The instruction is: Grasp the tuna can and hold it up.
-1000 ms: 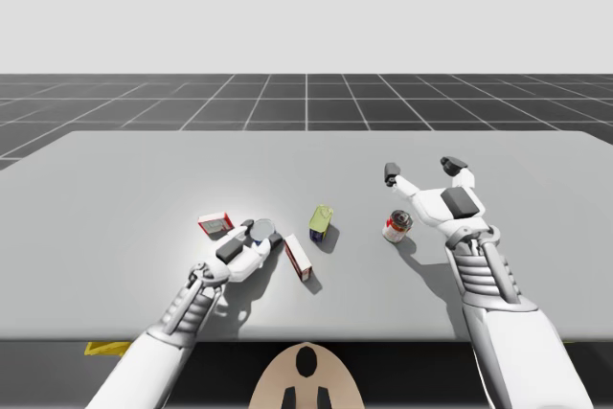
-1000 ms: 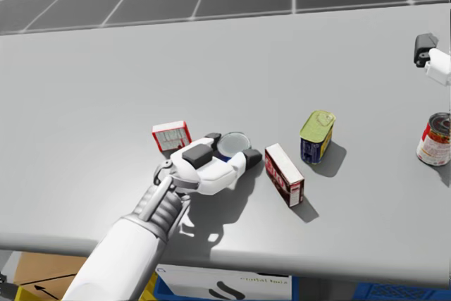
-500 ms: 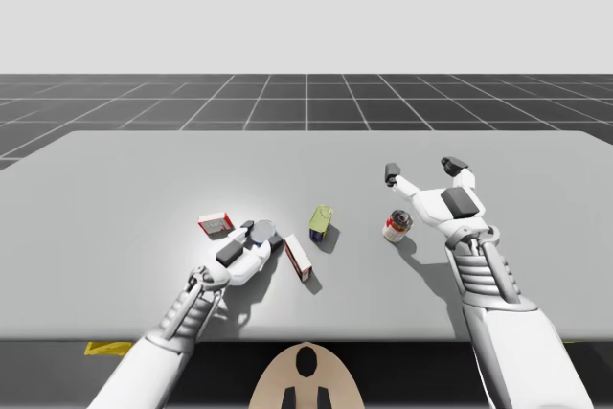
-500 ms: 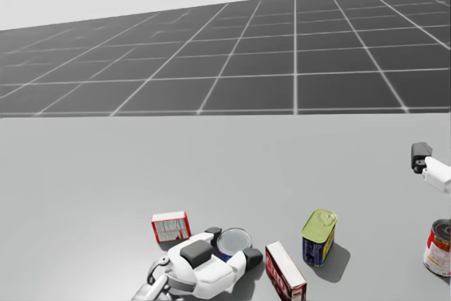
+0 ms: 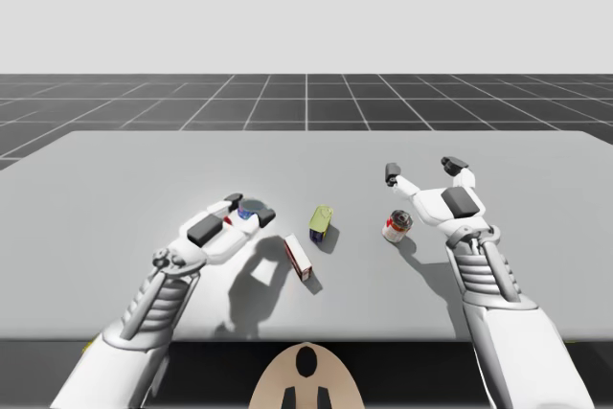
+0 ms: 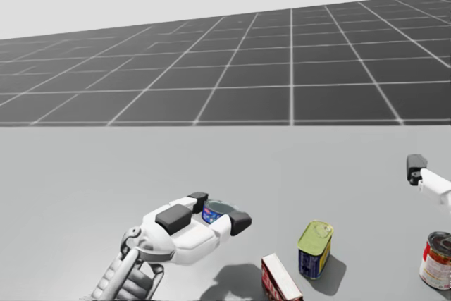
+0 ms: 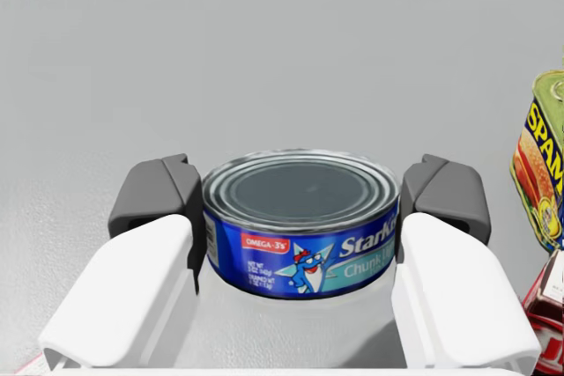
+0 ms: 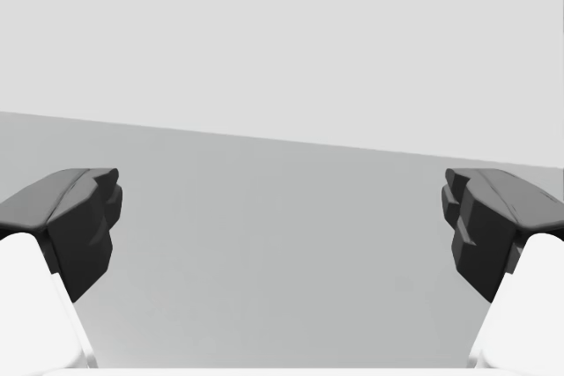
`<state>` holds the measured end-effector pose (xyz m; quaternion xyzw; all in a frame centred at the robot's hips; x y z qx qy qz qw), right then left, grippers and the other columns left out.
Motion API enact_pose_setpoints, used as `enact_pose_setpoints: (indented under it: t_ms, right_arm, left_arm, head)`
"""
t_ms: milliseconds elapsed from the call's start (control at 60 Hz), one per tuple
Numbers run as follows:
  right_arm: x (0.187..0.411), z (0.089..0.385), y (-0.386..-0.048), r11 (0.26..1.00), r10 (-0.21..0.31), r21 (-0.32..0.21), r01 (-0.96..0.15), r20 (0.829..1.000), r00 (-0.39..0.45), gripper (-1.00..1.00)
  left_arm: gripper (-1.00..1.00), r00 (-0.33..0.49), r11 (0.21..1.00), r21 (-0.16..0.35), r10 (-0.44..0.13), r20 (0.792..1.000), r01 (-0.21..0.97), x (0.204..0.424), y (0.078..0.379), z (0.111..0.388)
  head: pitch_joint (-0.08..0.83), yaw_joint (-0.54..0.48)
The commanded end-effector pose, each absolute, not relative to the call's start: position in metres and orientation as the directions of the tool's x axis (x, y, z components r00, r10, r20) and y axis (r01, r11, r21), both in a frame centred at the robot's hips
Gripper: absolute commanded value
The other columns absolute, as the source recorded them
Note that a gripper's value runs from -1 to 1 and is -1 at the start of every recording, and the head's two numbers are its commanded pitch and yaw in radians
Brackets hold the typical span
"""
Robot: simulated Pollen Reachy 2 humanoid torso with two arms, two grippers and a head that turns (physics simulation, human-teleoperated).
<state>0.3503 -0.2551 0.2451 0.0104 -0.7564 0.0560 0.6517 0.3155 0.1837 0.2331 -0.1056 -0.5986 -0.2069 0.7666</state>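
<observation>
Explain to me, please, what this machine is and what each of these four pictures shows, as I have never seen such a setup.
This is a simulated humanoid robot torso with two arms, each ending in two fingers, at a grey table. One picture looks down from a fixed camera above the table. One comes from the robot's head. Two come from cameras on its hands, looking along the fingers. On the table are a red and white round can, a green-topped tin and a red and white box. The left arm's fingers are shut on the flat blue tuna can, one on each side, and hold it above the table: its shadow lies apart on the surface. The right arm's fingers are spread open, holding nothing, near the round can.
</observation>
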Motion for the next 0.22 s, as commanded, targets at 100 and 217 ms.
enact_pose_setpoints:
  t_ms: [100, 217]
  right_arm:
    - [0.351, 0.244, -0.256, 0.992, 0.07, -0.086, -0.091, 0.984, -0.165, -1.0]
    - [0.351, 0.243, -0.256, 0.992, 0.077, -0.092, -0.088, 0.984, -0.163, -1.0]
  left_arm:
    - [1.0, -0.018, 0.907, 0.141, -0.146, 0.989, 0.397, 0.315, 0.191, 0.323]
    - [1.0, -0.105, 0.908, 0.166, -0.136, 0.985, 0.385, 0.304, 0.191, 0.355]
  head:
    - [0.316, 0.19]
    - [0.312, 0.2]
